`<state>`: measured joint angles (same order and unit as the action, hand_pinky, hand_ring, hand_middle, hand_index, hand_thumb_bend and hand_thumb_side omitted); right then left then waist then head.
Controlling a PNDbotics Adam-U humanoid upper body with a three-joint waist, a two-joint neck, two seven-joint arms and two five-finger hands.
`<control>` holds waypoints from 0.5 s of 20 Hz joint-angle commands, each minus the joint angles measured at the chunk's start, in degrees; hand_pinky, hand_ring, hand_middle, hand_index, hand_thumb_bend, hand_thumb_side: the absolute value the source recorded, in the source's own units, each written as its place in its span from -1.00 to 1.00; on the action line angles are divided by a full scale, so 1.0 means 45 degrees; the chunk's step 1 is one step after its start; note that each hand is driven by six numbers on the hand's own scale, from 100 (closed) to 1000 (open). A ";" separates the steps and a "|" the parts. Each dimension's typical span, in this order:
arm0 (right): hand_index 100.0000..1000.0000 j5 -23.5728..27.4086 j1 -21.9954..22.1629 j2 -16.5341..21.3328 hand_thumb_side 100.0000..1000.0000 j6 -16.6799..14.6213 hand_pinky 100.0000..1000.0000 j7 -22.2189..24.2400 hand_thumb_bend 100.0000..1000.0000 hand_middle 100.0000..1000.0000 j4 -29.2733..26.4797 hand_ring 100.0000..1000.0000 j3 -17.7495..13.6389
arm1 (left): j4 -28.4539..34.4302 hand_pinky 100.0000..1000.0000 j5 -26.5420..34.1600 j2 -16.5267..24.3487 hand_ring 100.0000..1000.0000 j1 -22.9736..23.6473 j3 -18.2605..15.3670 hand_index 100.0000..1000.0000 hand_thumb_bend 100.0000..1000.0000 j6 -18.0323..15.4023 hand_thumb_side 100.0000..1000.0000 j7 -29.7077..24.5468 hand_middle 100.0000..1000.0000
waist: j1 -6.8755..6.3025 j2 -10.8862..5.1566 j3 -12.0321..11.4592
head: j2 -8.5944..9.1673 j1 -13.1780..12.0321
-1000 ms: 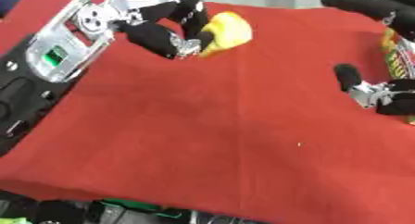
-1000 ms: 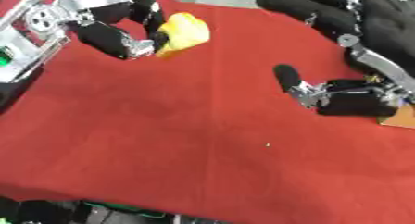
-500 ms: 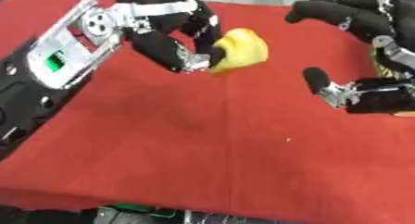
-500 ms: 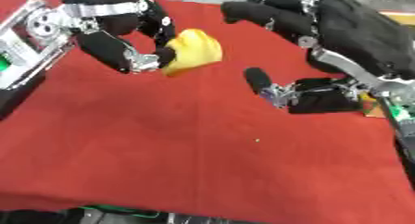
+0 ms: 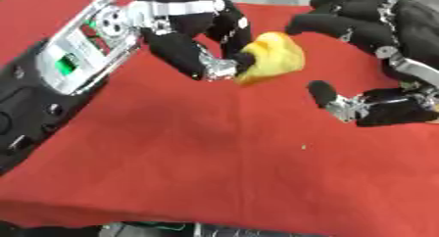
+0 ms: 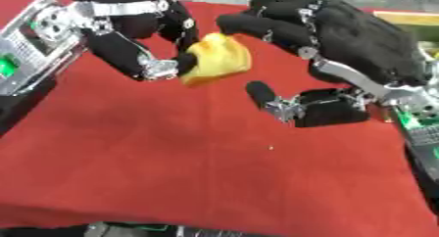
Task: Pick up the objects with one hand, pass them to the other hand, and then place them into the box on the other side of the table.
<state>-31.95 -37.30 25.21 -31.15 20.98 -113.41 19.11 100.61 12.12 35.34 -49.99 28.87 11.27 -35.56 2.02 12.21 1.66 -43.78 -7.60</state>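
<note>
Close head-mounted stereo pair, facing down

— What sort of place am I driving in?
— Looks like a robotics lab: I see a bench under a red cloth, little else.

Brightness: even and fairly bright across the red tabletop.
Light source: diffuse, seemingly from above; no hard beam shows.
Shadows: soft and faint on the cloth, slightly darker toward the tabletop's near edge.
Glare: small highlights on the silver parts of the left hand and right hand.
Blur: both views are soft; the yellow object has smeared outlines.
Focus: the far edge and near-edge clutter are indistinct.
</note>
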 commanded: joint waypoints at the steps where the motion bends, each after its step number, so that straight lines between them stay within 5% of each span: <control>1: 1.00 0.0116 -0.0196 0.0012 -0.77 0.0050 0.77 0.0140 -1.00 0.66 -0.0263 0.55 -0.0054 | 0.0400 0.07 0.0255 0.0052 -0.13 -0.0283 -0.0137 -0.02 -1.00 0.0204 -0.58 -0.0014 -0.38 | -0.0205 -0.0218 0.0013 | -0.0039 -0.0025; 10: 1.00 0.0048 -0.0204 -0.0046 -0.77 0.0269 0.77 0.0072 -1.00 0.70 -0.0263 0.55 -0.0080 | 0.0779 0.07 0.0610 -0.0047 -0.13 -0.0337 -0.0103 -0.02 -1.00 0.0606 -0.59 -0.0279 -0.38 | -0.0231 -0.0207 0.0015 | -0.0004 -0.0058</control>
<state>-31.67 -37.31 24.52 -30.21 21.61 -113.41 19.12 103.04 14.48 34.82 -50.25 28.86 13.65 -36.65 1.88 12.21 1.68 -43.78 -7.76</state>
